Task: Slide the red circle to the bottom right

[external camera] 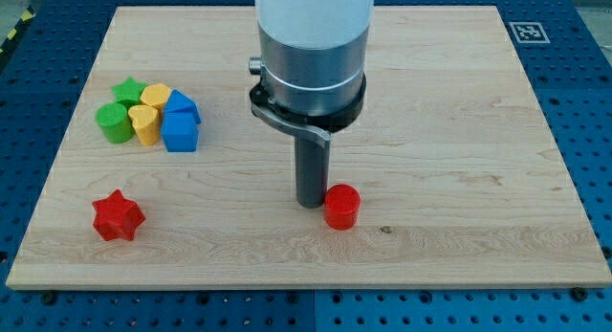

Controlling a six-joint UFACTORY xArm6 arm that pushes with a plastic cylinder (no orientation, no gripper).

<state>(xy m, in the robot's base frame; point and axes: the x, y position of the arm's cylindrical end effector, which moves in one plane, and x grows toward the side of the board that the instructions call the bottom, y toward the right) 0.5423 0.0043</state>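
Near the bottom middle of the wooden board, the red circle is seen just right of my tip, apparently touching it. No claw is fitted, so nothing is gripped. A red star lies well apart at the view's left.

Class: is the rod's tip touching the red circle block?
Yes. In the camera view my tip sits against the red circle's left edge; no gap shows.

My tip touches the circle on its left, star far left.
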